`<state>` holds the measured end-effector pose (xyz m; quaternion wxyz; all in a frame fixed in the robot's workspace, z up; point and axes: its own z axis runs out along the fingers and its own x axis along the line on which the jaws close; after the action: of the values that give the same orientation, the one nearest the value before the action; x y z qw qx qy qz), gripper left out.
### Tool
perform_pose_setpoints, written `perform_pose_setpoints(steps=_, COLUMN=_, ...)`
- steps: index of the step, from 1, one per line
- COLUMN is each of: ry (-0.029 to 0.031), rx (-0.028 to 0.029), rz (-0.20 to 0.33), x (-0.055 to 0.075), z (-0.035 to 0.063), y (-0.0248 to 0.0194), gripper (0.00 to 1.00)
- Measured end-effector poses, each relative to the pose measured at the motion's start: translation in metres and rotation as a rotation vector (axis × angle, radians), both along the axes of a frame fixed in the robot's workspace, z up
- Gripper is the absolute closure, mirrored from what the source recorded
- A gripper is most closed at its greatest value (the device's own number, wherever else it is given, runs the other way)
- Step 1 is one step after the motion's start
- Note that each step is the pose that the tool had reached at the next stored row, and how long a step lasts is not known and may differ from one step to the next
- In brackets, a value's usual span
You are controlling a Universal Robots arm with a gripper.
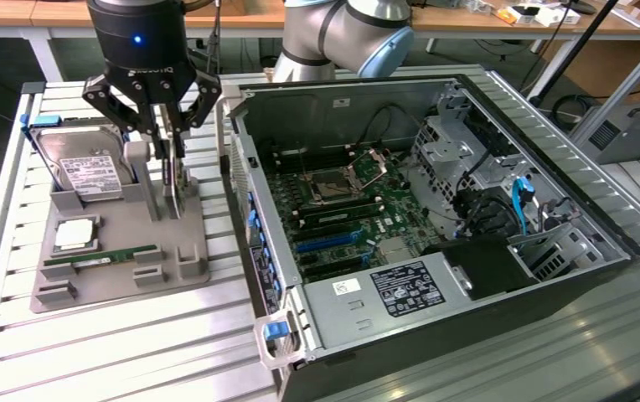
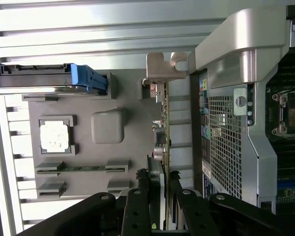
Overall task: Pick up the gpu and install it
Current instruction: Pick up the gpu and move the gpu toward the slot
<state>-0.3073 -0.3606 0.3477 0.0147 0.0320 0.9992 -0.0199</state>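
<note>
At 9 o'clock from the case [image 1: 348, 88] in the exterior view, over the grey tray [image 1: 108, 289], the gripper [image 1: 167, 140], marked Robotiq, pinches the upright gpu [image 2: 163, 123] between its jaws; the drive [image 1: 85, 167] label is unreadable.

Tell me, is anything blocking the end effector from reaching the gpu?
Nothing visible does: the end effector sits right over the gpu, which stands on edge in the gray holder.
</note>
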Motion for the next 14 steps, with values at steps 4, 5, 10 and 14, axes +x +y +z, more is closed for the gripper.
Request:
perform_pose_setpoints(steps=4, ry=0.0000, rx=0.0000, rz=0.000, x=0.0000, z=0.0012, y=0.0000, gripper=0.73)
perform_pose_setpoints(steps=5, ry=0.0000, rx=-0.0001, rz=0.000, x=0.0000, z=0.0016, y=0.0000, gripper=0.73)
perform_pose_setpoints(steps=10, ry=-0.0001, rx=-0.0005, rz=0.000, x=0.0000, z=0.0030, y=0.0000, gripper=0.73)
perform_pose_setpoints(steps=14, ry=0.0001, rx=-0.0010, rz=0.000, x=0.0000, z=0.0041, y=0.0000, gripper=0.73)
